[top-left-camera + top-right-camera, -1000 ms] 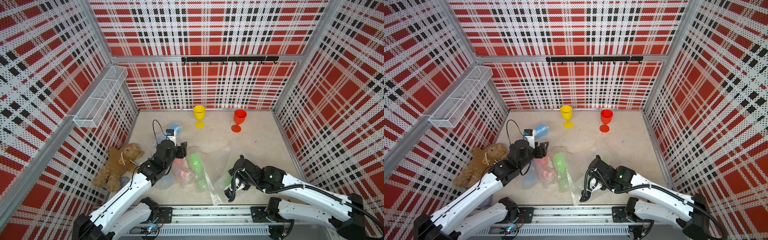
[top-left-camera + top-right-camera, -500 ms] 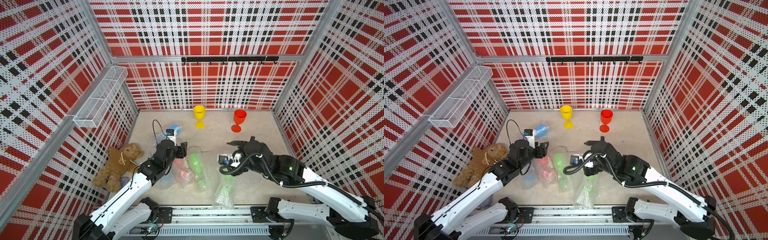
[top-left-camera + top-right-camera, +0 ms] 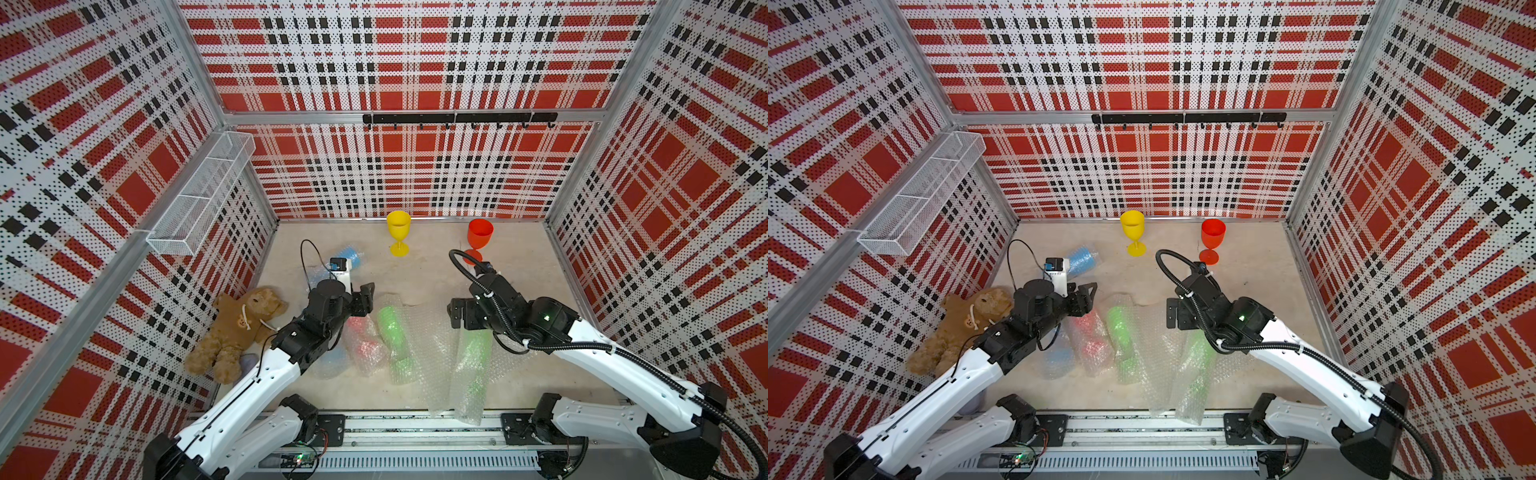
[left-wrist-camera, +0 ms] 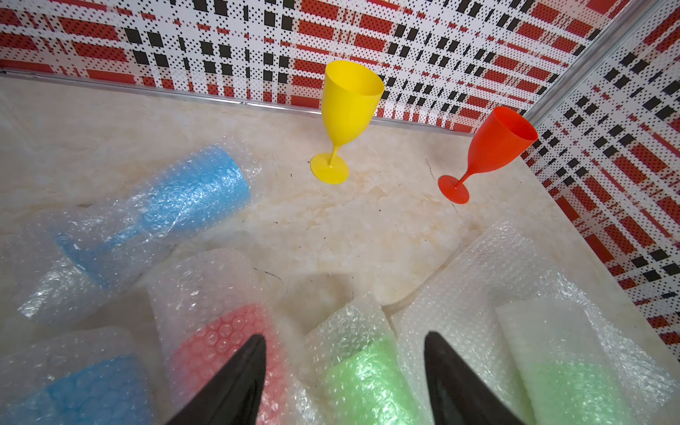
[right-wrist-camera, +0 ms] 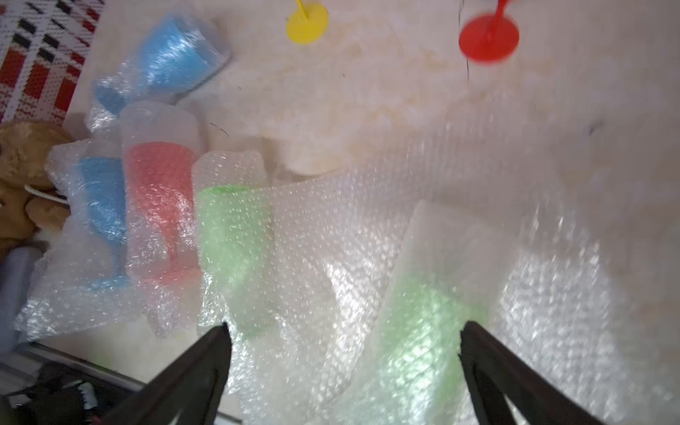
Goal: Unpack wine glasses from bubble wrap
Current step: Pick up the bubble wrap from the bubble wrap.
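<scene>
A yellow wine glass (image 3: 398, 232) and a red wine glass (image 3: 478, 239) stand upright and bare at the back. Lying in bubble wrap are a blue glass (image 3: 347, 254), a red one (image 3: 361, 340), a green one (image 3: 392, 332) and another blue one (image 3: 332, 361) partly under my left arm. A second green glass (image 3: 471, 365) lies in a loosened, spread sheet of bubble wrap (image 3: 432, 332). My left gripper (image 3: 360, 300) (image 4: 344, 335) hangs open above the wrapped red and green glasses. My right gripper (image 3: 459, 313) (image 5: 345, 324) is wide open over the loose sheet, holding nothing.
A brown teddy bear (image 3: 237, 328) lies at the left wall with a grey cloth piece (image 3: 249, 361) by its feet. A white wire basket (image 3: 199, 195) hangs on the left wall and a black hook rail (image 3: 457, 118) on the back wall. The arms' base rail (image 3: 415, 428) runs along the front.
My right arm rose from the front edge and swung back, its jaws opening wider. The loose sheet with the green glass now lies spread at the front. The left arm stayed still.
</scene>
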